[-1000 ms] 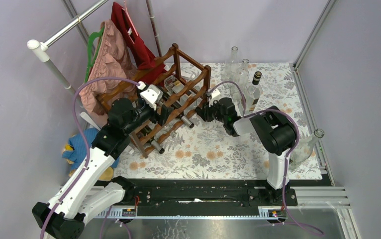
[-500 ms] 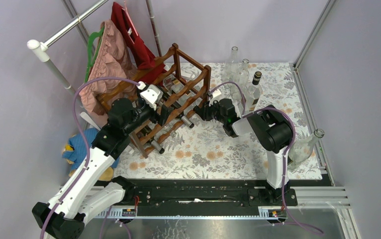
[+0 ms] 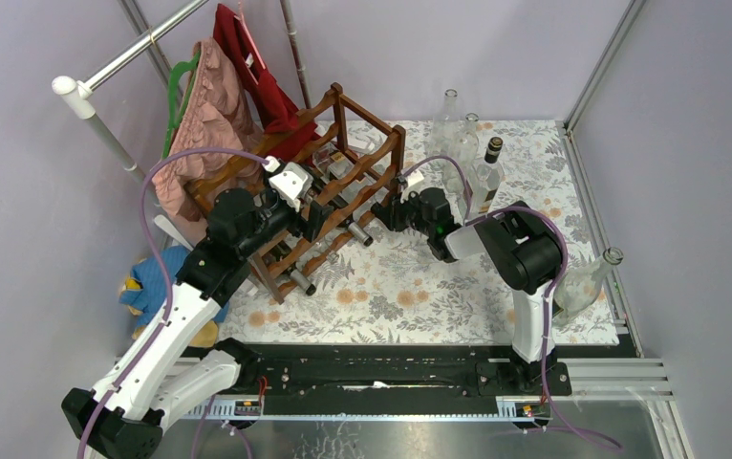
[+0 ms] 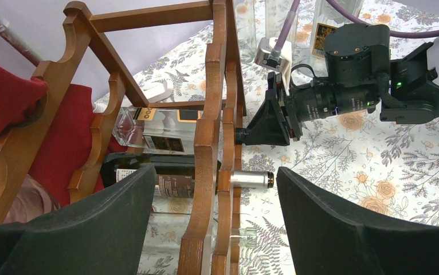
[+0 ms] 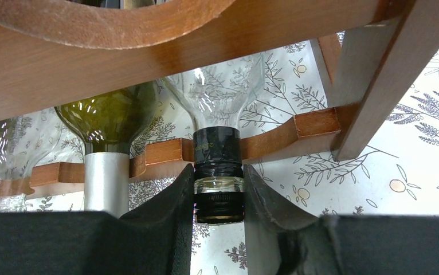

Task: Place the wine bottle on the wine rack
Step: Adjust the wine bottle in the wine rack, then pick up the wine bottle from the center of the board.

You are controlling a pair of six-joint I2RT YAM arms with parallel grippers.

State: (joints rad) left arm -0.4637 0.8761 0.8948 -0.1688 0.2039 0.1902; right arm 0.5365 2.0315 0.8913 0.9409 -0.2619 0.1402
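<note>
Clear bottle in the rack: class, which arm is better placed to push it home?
Right. The right jaws are shut on the neck of the clear bottle, whose body lies in the wine rack. The left jaws stand open, holding nothing.

Both arms are bolted to a black rail [image 3: 381,371]. Above the rail, the left arm [image 3: 166,325] and right arm [image 3: 532,320] pair white shells with black joints, each trailed by a purple cable [image 4: 287,23]. The left pincer [image 4: 216,177] has broad matte-black fingers [image 4: 91,229]. A green light [image 4: 399,84] glows on the right wrist.
</note>
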